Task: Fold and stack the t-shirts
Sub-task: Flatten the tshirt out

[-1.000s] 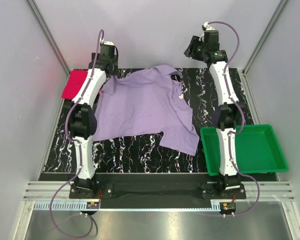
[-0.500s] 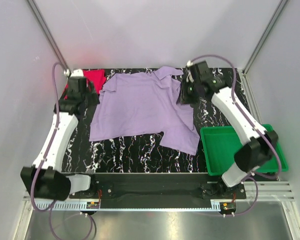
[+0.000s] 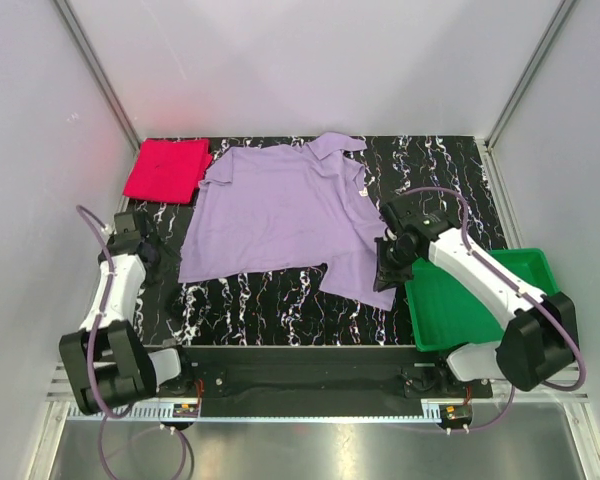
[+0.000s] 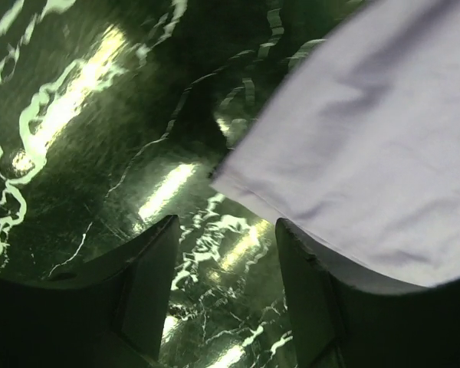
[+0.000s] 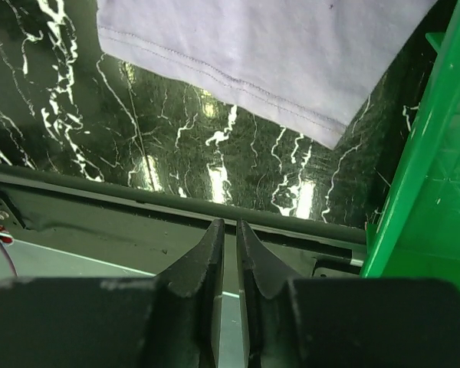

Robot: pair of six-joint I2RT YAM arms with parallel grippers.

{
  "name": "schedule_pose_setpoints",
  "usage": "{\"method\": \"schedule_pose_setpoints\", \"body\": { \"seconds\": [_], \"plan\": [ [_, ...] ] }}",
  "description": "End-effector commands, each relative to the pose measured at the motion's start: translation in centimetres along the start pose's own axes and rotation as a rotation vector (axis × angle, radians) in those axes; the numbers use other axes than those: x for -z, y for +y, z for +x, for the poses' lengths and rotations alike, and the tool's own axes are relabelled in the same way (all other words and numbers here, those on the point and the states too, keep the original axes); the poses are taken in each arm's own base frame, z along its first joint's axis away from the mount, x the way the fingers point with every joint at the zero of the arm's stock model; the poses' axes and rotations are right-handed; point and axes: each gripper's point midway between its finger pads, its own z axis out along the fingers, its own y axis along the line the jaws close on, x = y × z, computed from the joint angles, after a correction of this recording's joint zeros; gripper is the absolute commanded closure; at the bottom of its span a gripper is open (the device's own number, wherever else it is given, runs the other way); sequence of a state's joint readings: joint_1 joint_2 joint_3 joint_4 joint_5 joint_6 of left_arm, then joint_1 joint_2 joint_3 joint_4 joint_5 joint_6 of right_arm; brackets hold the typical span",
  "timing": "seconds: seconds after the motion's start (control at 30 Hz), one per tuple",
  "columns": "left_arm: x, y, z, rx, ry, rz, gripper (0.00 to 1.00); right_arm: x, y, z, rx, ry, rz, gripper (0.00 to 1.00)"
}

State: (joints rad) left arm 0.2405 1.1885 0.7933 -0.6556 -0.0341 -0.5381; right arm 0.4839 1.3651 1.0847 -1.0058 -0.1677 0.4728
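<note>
Our left gripper stands with its jaws well apart and empty. Our right gripper is pinched to a slit, holding nothing.

From above, the lavender t-shirt lies spread mid-table, and the pink-red t-shirt sits folded at the far left.

In the left wrist view, a hem corner lies just ahead of the fingers.

In the right wrist view, a sleeve-end corner lies beside the green tray.

We judge the first fold not yet begun. Next, the right jaws must reopen, then both grippers pinch their corners.

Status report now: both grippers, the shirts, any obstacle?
Left gripper open, empty, at a corner of the lavender shirt. Right gripper nearly shut, empty, beside green tray. Lavender shirt spread out, not yet folded; pink shirt folded, far left.
</note>
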Motion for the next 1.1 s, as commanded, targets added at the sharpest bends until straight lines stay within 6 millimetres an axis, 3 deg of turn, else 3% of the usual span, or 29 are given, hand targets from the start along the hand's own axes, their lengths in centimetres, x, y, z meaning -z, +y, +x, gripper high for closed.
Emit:
{"method": "schedule_pose_setpoints", "body": {
  "seconds": [0.0,0.3,0.6,0.83,0.97,1.07],
  "plan": [
    [-1.9,-0.2,0.1,0.106,0.025,0.039,0.43,1.6,0.2,-0.3,0.005,-0.077,-0.018,0.82],
    [-4.6,1.1,1.5,0.189,0.099,-0.044,0.44,1.4,-0.7,1.0,-0.001,-0.081,-0.012,0.82],
    [-6.8,1.3,1.7,0.198,0.169,-0.103,0.46,1.5,-0.5,0.5,0.0,-0.112,-0.023,0.83],
    [-8.0,0.6,2.0,0.198,0.199,-0.091,0.63,0.8,-0.4,0.5,-0.014,-0.1,-0.028,0.83],
    [-8.1,0.3,2.4,0.194,0.209,-0.073,0.68,0.3,-0.3,0.5,-0.016,-0.087,-0.028,0.83],
    [-8.0,0.6,2.5,0.181,0.211,-0.082,0.66,0.2,-0.2,0.3,-0.019,-0.085,-0.031,0.83]
  ]
}}
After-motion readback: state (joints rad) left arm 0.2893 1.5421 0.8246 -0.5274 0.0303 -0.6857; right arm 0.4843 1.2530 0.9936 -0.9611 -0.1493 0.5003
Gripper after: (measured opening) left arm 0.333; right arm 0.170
